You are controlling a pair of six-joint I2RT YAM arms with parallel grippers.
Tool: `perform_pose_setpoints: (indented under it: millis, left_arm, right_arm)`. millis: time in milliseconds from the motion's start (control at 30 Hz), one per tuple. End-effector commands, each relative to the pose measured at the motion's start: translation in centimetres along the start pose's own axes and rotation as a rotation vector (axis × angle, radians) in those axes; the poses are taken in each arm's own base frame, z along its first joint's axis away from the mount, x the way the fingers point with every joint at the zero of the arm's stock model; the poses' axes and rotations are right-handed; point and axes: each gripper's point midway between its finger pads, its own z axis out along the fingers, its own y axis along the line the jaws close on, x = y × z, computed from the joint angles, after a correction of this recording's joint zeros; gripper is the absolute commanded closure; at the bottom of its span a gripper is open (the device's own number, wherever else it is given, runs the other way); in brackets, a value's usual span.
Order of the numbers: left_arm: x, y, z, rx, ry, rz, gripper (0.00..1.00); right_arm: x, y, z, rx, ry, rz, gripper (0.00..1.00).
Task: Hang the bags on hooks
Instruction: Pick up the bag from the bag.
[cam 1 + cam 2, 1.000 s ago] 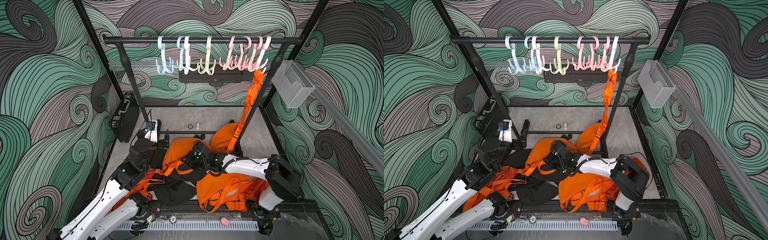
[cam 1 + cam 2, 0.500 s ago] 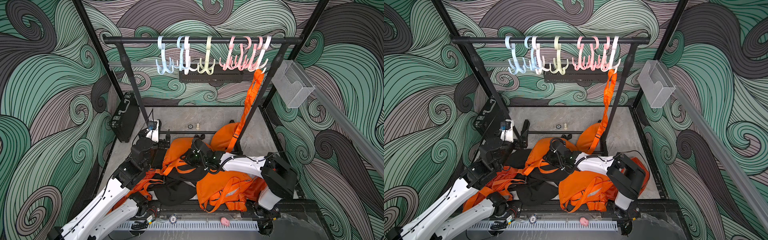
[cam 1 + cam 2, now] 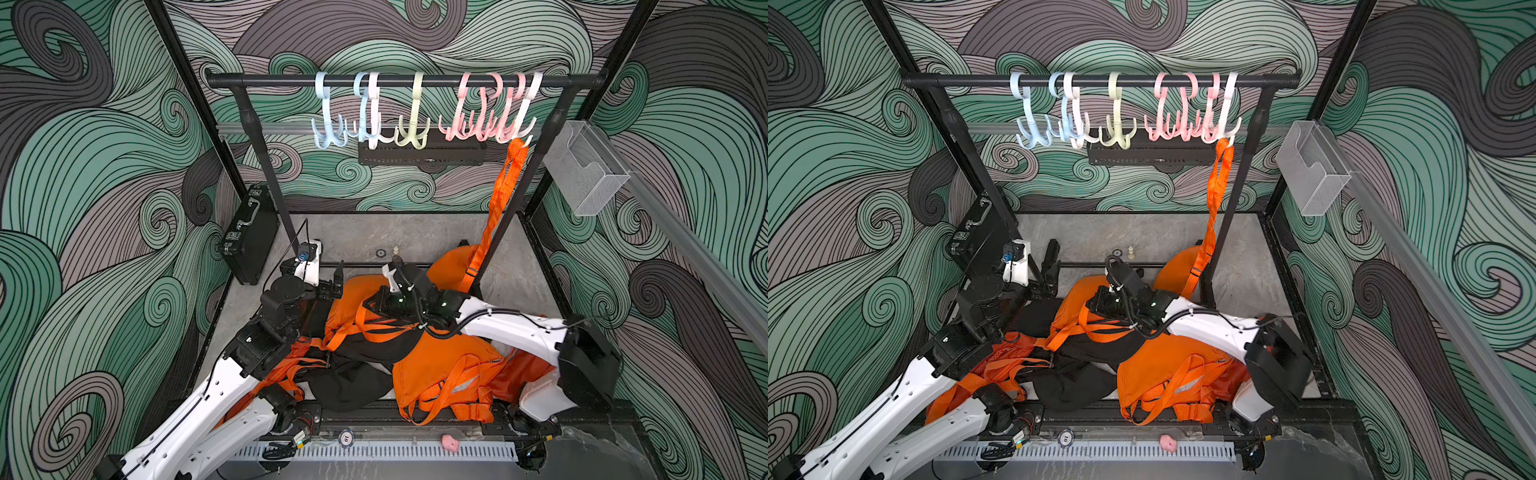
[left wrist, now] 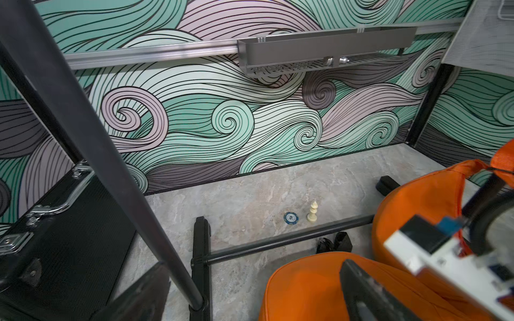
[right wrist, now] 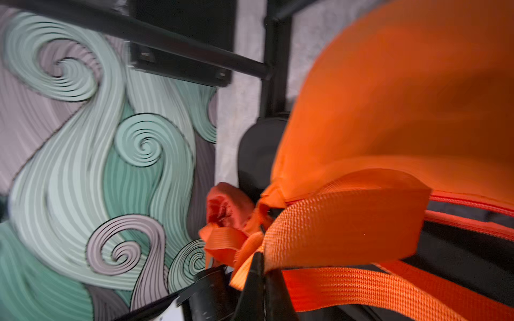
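Clamping shut on the webbing strap (image 5: 342, 222) of the orange bag (image 3: 355, 291), lying on the surface (image 3: 415, 237) at six o'clock from the hooks (image 3: 411, 133), the right fingers (image 5: 257, 280) seem set to lift it, while the left fingers (image 4: 361, 289) gape empty.

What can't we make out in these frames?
- Right tool: in both top views, tips hidden under its wrist.
- Strap: right wrist view blurred; edge cuts its end.
- Left tool: left wrist view's edge cuts finger bases.
- Poker chip: marking too small, left wrist view.
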Motion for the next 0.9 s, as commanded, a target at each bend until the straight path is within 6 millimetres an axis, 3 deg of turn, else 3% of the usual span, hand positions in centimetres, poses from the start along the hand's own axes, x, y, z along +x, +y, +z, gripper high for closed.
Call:
perform_pose_setpoints:
  millis: [0, 233, 367, 567, 767, 867]
  left_arm:
    - [-2.6, -2.9, -1.1, 0.186, -0.074, 0.017, 0.03]
    - [-3.3, -10.2, -2.3, 0.611, -0.040, 0.015, 0.03]
    - [-3.4, -12.4, -3.0, 0.751, -0.014, -0.050, 0.03]
    - [-3.0, -15.3, -4.8, 0.946, 0.043, -0.125, 0.02]
    - [0.8, -18.1, -3.8, 1.009, 0.180, -0.117, 0.02]
    - [2.5, -18.2, -2.4, 0.931, 0.234, -0.045, 0.02]
  right_arm:
    - [0.4, 2.0, -4.7, -0.034, 0.062, -0.190, 1.00]
    - [0.3, 6.5, -13.0, -0.141, 0.087, -0.446, 1.00]
    - [-0.3, 7.9, -16.5, -0.203, 0.036, -0.494, 1.00]
    - [-1.3, 8.2, -19.1, -0.225, -0.004, -0.523, 1.00]
    - [-1.5, 9.7, -20.7, -0.260, -0.029, -0.575, 1.00]
    - [-1.3, 10.6, -21.4, -0.288, -0.029, -0.598, 1.00]
